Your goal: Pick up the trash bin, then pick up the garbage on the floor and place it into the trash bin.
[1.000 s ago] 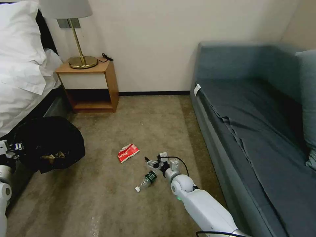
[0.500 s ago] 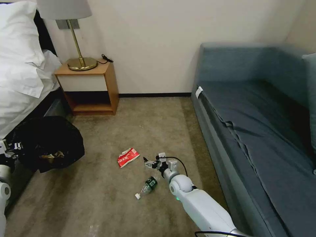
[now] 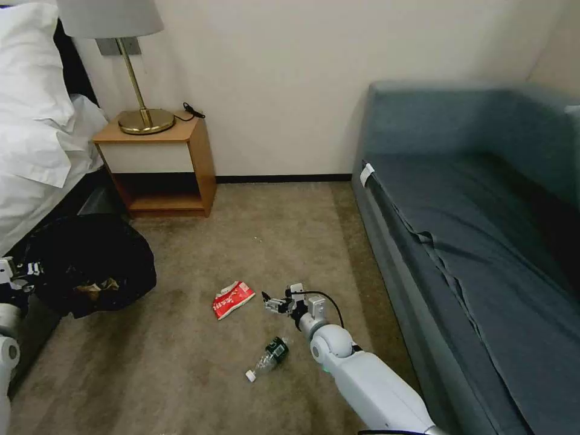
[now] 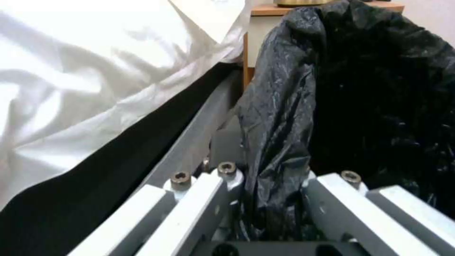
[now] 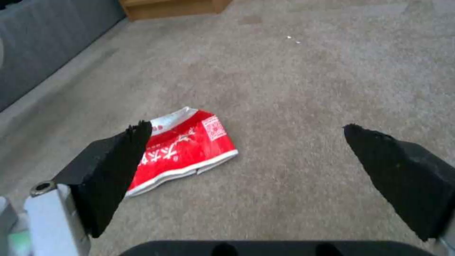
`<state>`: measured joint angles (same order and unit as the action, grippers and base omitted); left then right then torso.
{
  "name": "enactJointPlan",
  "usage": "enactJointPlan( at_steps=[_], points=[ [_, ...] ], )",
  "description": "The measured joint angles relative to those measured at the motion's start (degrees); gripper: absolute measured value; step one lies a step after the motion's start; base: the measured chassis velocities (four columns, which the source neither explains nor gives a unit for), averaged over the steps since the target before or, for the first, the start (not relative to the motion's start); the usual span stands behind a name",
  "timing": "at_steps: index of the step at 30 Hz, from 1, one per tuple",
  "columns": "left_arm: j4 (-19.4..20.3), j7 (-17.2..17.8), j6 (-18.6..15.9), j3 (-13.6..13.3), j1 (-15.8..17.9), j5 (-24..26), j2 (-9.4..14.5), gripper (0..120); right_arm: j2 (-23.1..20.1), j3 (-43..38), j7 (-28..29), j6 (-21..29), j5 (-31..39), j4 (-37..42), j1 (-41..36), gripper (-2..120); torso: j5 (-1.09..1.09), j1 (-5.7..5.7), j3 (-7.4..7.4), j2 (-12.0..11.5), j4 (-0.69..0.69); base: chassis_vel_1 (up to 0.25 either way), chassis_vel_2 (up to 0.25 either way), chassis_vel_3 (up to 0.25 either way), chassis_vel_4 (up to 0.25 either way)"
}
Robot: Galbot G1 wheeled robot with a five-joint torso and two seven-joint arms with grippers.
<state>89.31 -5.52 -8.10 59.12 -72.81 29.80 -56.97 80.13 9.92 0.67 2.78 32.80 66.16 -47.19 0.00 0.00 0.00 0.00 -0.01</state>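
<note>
The trash bin (image 3: 90,266), draped in a glossy black bag (image 4: 360,89), hangs at the left beside the bed. My left gripper (image 3: 13,270) is shut on a fold of the bag at its rim (image 4: 279,185). Something brown lies inside the bin (image 3: 96,287). A red snack packet (image 3: 232,299) lies flat on the carpet. My right gripper (image 3: 270,301) is just to its right, low over the floor and open. In the right wrist view the red snack packet (image 5: 182,149) lies by one finger pad (image 5: 113,170), with bare carpet between the pads. A small green-labelled bottle (image 3: 270,353) lies nearer to me.
A wooden nightstand (image 3: 160,166) with a brass lamp (image 3: 136,115) stands against the back wall. The bed with white linen (image 3: 36,139) is on the left and a blue sofa (image 3: 471,241) runs along the right. Open carpet (image 3: 272,235) lies between them.
The whole head view has shifted, so the camera has moved. My right gripper has barely moved and is still beside the red packet. The left gripper still holds the bin.
</note>
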Motion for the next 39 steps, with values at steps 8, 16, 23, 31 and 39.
enactJointPlan(
  at_steps=[8,16,23,31,39],
  points=[
    [-0.03,-0.08,0.46,0.41,-0.82,0.11,-0.3,4,0.22,0.67,-0.06,0.02,-0.14,-0.46,0.09,100,0.0,0.0,0.0,0.0,0.01,-0.068,0.082,0.07,-0.071],
    [-0.13,-0.17,0.91,0.21,-1.49,0.08,-1.04,4,-0.14,1.54,-0.63,0.04,-0.77,-1.05,0.79,100,0.0,0.0,0.0,0.0,0.01,-0.076,0.072,0.079,-0.074],
    [0.32,-0.76,1.88,-0.38,-2.11,0.38,-1.56,4,-4.19,5.83,-9.41,-1.29,-11.25,-0.4,3.72,100,0.01,0.0,0.0,0.0,-0.01,-0.023,0.013,0.024,-0.026],
    [0.49,-1.33,3.24,-0.45,-3.41,-0.02,-2.94,4,-14.07,15.99,-34.54,-9.08,-25.05,1.46,12.88,100,0.0,0.0,0.0,0.0,0.0,0.0,0.0,0.0,0.0],
    [1.35,-1.41,3.21,0.25,-4.61,-0.93,-4.11,4,-14.69,14.4,-51.06,-16.41,-39.63,1.36,14.71,100,0.01,0.0,0.0,0.0,0.02,0.0,0.0,0.0,0.0]
  ],
)
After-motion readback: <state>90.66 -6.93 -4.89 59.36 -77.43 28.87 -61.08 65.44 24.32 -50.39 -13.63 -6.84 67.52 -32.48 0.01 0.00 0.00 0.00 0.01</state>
